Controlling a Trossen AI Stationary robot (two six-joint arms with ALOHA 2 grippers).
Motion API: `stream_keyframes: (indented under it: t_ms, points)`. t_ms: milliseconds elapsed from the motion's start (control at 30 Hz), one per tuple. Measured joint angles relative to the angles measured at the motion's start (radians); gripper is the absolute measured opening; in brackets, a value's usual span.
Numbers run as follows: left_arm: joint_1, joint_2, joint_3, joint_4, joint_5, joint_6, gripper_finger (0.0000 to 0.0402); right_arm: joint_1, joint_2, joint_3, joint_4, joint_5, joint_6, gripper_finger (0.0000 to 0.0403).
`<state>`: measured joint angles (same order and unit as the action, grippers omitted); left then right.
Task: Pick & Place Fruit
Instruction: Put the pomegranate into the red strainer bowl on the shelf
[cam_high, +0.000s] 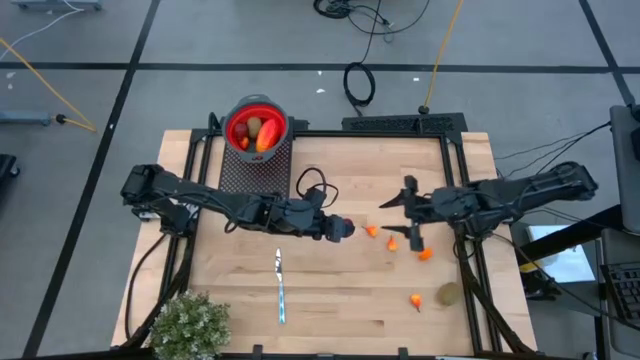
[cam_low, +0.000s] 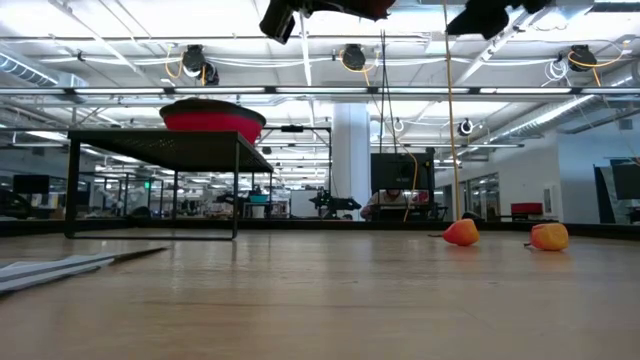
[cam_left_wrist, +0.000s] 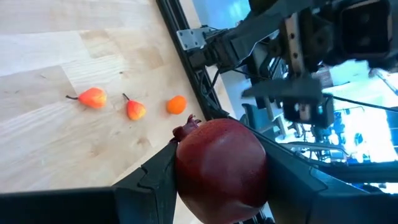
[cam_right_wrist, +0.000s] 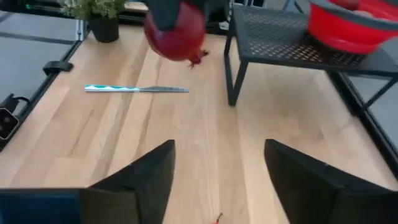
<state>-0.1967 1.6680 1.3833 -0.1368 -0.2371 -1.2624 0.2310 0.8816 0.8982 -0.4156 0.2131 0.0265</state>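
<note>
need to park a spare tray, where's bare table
Bare wood lies between the knife and the orange bits, and between the plant and the knife. It is crowded by the right gripper, amid more orange fruit.

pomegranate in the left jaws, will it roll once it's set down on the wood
Probably: the pomegranate looks near-round, so it may roll on the flat table. Its small crown might stop it. Its glossy skin hints at slipping in the left gripper.
</note>
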Motion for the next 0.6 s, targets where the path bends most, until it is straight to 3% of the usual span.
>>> stream_keyframes:
  t_ms: [367,500,600]
  points:
    - [0.0,0.0,0.0,0.027,0.0,-0.002,0.0186,0.0,-0.268,-0.111,-0.026,-0.01,0.013,0.007]
    - [0.001,0.0,0.0,0.042,0.0,0.004,0.0186,0.0,-0.373,-0.15,-0.026,-0.102,0.015,0.0013]
    - [0.007,0.0,0.0,0.048,0.0,0.004,0.0186,0.0,-0.444,-0.174,-0.025,-0.169,0.023,0.0008]
